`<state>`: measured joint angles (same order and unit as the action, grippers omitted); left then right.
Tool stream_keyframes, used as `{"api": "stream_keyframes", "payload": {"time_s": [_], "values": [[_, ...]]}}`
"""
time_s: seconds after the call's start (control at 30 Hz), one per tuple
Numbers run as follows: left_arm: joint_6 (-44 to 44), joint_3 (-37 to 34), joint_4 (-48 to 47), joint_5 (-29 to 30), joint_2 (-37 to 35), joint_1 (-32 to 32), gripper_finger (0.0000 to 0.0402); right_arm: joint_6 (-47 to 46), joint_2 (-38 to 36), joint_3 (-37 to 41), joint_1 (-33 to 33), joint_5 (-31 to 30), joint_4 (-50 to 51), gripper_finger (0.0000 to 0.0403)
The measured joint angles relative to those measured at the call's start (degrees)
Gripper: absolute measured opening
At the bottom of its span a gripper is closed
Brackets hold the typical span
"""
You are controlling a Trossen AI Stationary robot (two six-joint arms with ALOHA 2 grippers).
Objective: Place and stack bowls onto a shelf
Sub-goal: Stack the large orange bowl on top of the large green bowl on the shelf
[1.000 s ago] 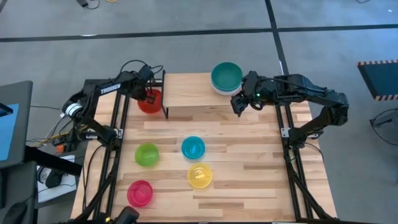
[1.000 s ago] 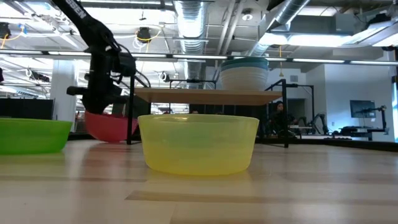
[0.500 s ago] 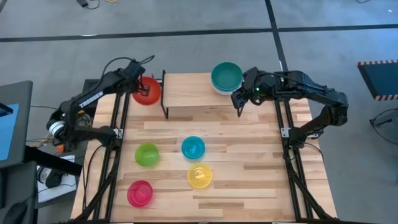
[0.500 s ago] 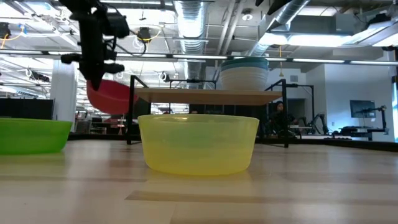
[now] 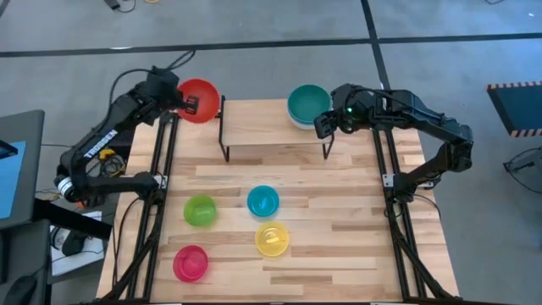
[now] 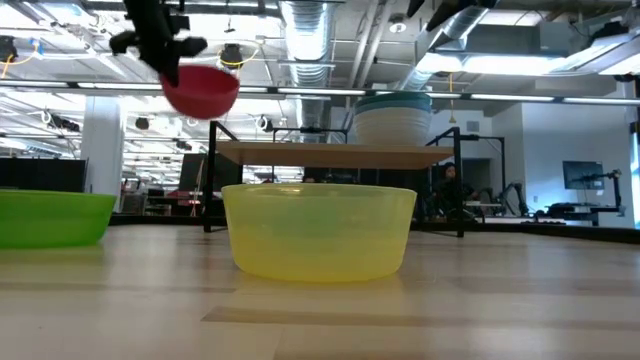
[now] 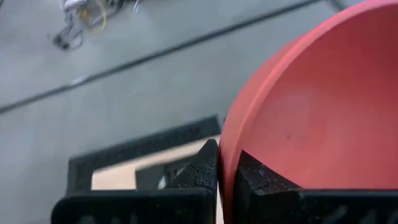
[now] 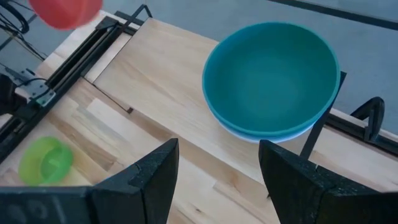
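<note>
One shelf (image 5: 269,127) sits at the table's (image 5: 356,254) 12 o'clock edge, plank top on black legs; largest item first. On its 3 o'clock end a stack is seen w/ the teal bowl (image 5: 307,102) on top, blue and white rims under it in the low view. Four bowls wait on the tabletop: lime green bowl (image 5: 201,210) at 9 o'clock, cyan bowl (image 5: 262,201) near centre, yellow bowl (image 5: 271,240) at 6 o'clock of it, pink bowl (image 5: 190,263) at 7 o'clock.

The red-orange bowl (image 5: 197,100) has been lifted: 1 s ago it was low beside the shelf's 9 o'clock legs, half a sec ago partway up, now it is carried above plank height, just off the shelf's 9 o'clock end. Its rim is pinched between the closed fingers of the left gripper (image 7: 219,167), seen clearly in the left wrist view. Height clearance looks gained, so approx. the next step is judged to be a move toward 3 o'clock and a set-down on the plank or the stack.

The right gripper (image 5: 322,127) has been moved slightly toward 12 o'clock, held at 3 o'clock of the stack, fingers spread and empty, nothing between them.
</note>
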<state>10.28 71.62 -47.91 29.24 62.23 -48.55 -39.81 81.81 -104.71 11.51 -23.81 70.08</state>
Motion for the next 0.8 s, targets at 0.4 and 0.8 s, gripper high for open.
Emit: {"api": "stream_keyframes", "payload": {"time_s": [0.4, 0.8], "values": [[1.02, 7.01, 12.05, -5.66, -0.09, 10.64, 0.0000, 6.66, 0.08, 0.00, 0.55, 0.04, -14.25, 0.0247], [-0.20, 7.01, 28.44, 1.79, 6.12, 24.43, 0.0000, 24.60, 3.16, 0.01, -1.41, 1.74, -37.51, 0.0231]]}}
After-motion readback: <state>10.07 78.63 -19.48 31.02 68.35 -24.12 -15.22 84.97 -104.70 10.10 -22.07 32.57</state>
